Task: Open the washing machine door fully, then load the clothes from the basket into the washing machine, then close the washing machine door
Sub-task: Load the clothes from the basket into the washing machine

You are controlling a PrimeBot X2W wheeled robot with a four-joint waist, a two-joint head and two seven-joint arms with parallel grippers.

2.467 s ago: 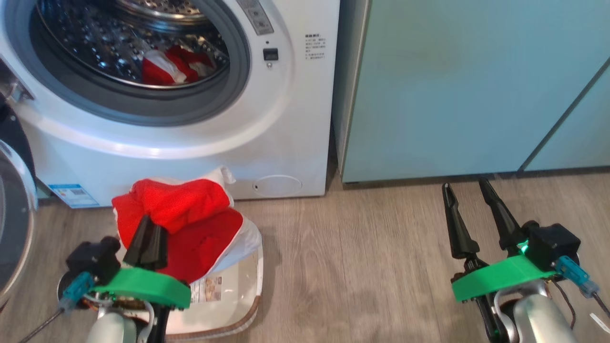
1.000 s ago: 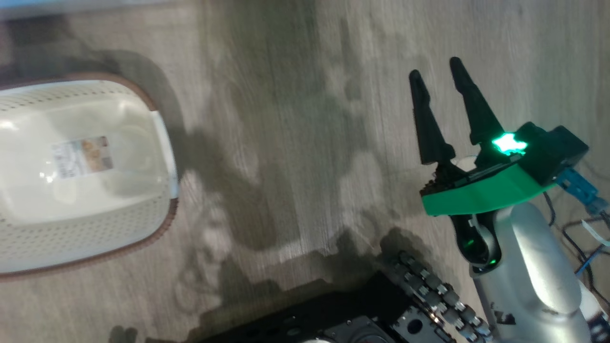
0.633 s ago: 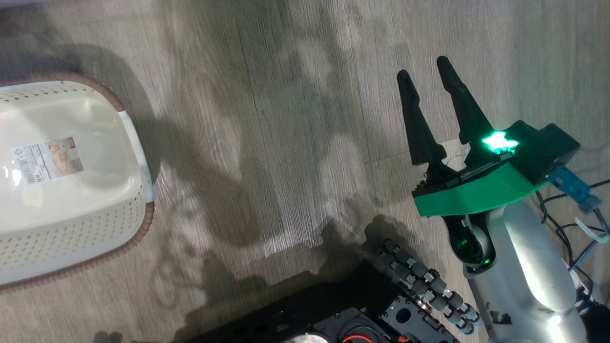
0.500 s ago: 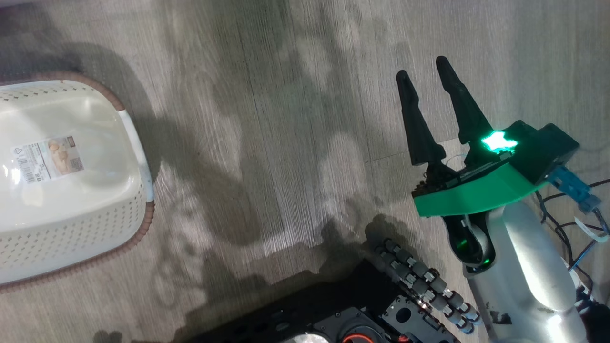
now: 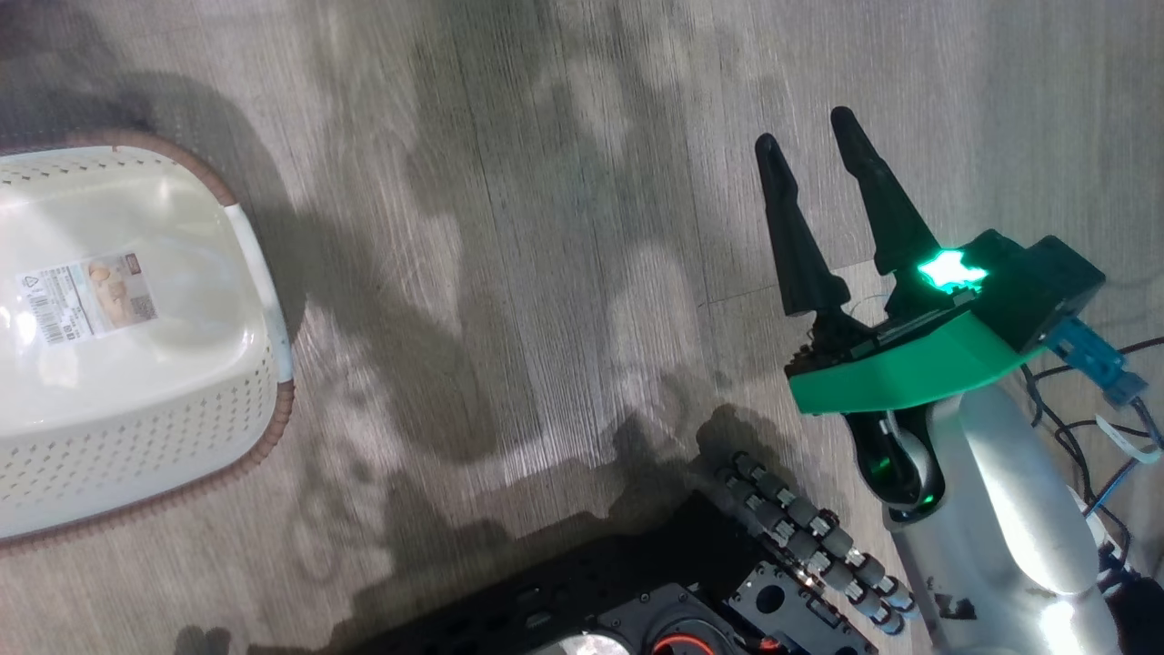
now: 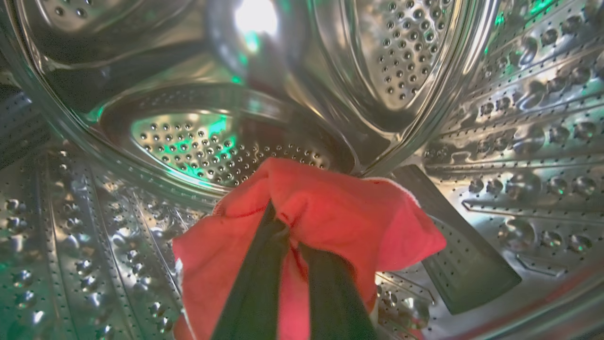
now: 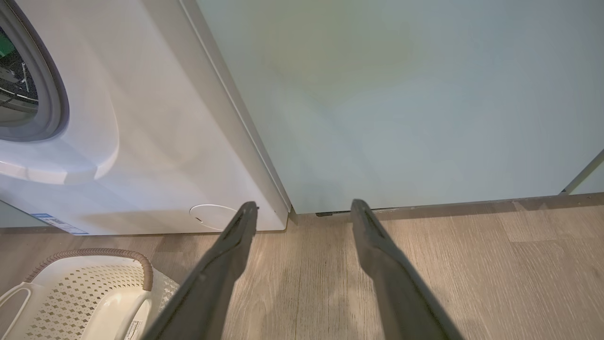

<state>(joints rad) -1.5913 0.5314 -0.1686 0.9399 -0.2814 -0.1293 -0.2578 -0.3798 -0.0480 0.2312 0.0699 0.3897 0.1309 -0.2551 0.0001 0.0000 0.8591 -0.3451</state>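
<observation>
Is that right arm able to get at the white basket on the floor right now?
Probably yes. The right gripper is open and holds nothing, and just wooden floor lies between it and the basket. Whether the arm stretches that far, I cannot tell.

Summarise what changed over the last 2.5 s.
The left end effector, shut on the red garment, carried it from above the basket into the steel drum; the basket now looks empty. The head camera tilted down. Unchanged: grip on the garment, right end effector open and idle.
</observation>
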